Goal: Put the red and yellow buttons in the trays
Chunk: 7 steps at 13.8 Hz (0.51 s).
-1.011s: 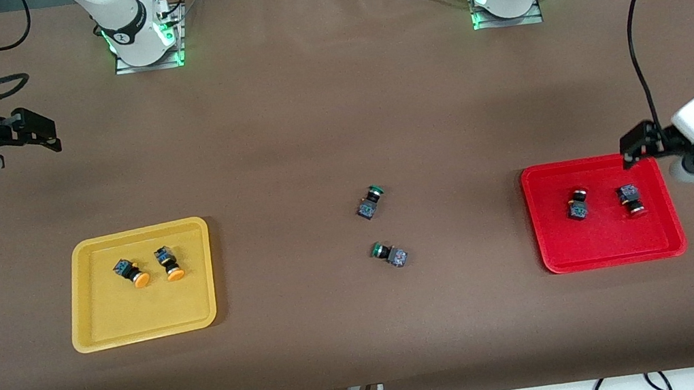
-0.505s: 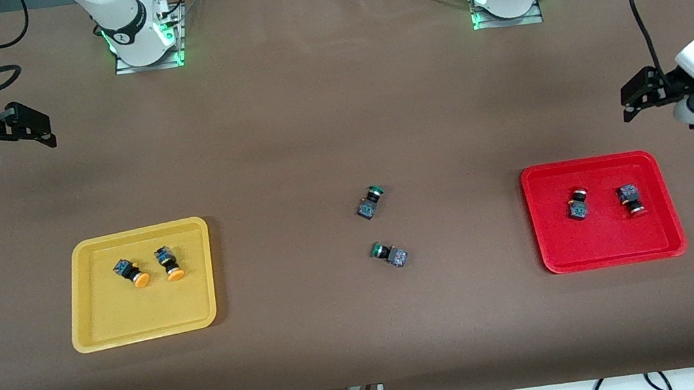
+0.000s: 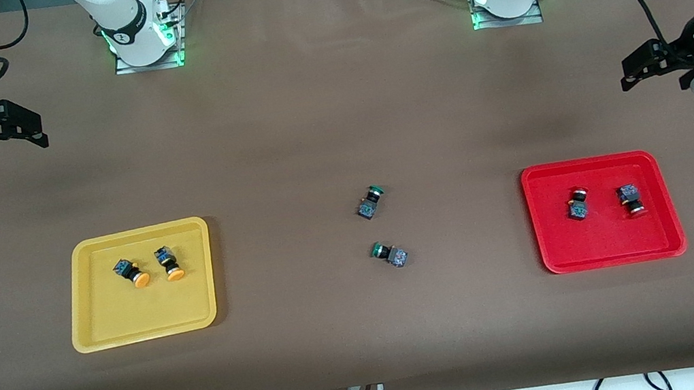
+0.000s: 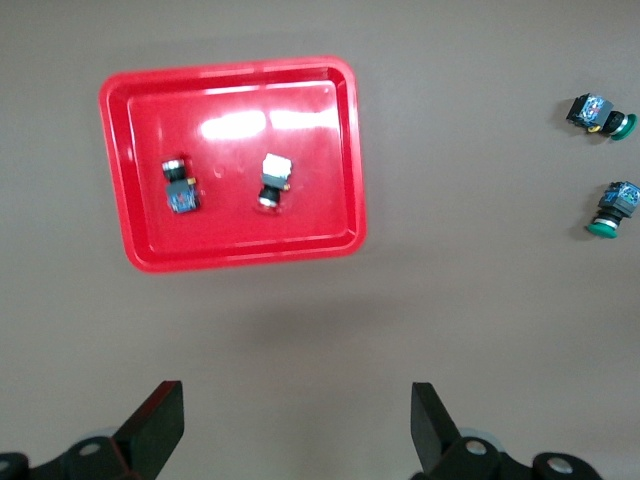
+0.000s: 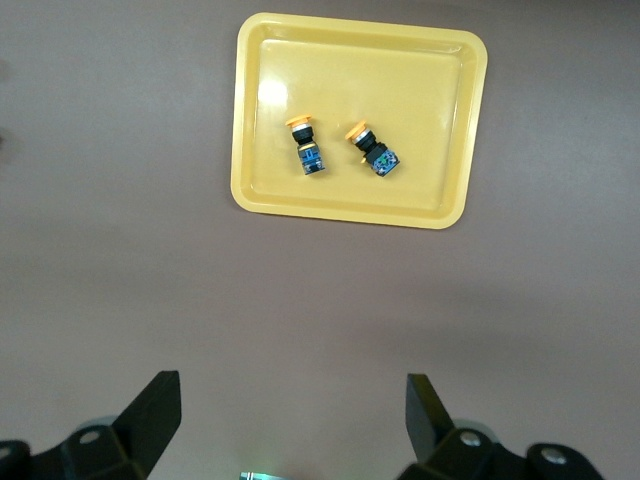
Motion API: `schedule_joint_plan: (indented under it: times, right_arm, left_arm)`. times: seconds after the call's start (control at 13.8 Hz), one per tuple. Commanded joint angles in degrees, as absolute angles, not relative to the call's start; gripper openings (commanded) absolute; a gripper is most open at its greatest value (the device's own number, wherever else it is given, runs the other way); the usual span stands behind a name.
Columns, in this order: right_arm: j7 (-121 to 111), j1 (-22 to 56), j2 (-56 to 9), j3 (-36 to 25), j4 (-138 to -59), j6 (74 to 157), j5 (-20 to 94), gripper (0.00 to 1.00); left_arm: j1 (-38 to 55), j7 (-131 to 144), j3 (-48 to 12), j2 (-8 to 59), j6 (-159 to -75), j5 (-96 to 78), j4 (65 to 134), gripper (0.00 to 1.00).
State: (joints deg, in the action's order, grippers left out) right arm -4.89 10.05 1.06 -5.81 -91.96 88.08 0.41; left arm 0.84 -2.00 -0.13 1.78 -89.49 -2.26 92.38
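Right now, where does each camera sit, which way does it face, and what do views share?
Front view: high across the table, facing both bases; left claw, right claw open.
Left wrist view: looks down on red tray, its own fingers showing.
Right wrist view: looks down on yellow tray.
Shared: each tray also shows in front view.

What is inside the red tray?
Two red buttons lie on their sides in the red tray, apart from each other. Nothing covers them, and the tray holds nothing else.
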Motion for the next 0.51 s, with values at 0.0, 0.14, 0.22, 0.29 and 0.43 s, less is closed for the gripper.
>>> schedule_joint_plan:
  times: [0.0, 0.14, 0.22, 0.29, 0.43]
  right_arm:
    - [-5.0, 9.9, 0.6, -5.4, -90.4, 86.7, 0.2, 1.00]
    - [-4.9, 9.7, 0.5, -5.5, -90.5, 86.7, 0.4, 1.00]
    - [-4.7, 9.6, 0.4, -5.5, -90.7, 86.7, 0.4, 1.00]
    - [-4.7, 9.6, 0.2, -5.5, -90.7, 86.7, 0.4, 1.00]
    - [-4.7, 9.6, 0.0, -5.5, -90.5, 87.5, 0.5, 1.00]
  left_arm:
    - [1.2, 1.1, -1.7, -1.2, -86.8, -2.8, 93.1, 1.00]
    - [1.1, 2.2, -2.4, -0.8, -86.6, -2.4, 92.5, 1.00]
    - [1.1, 2.2, -2.2, -0.4, -86.5, -2.5, 92.1, 1.00]
    - [1.1, 2.2, -1.8, -0.2, -86.5, -2.5, 91.8, 1.00]
    - [1.0, 1.9, -1.6, 2.4, -86.1, -2.4, 89.1, 1.00]
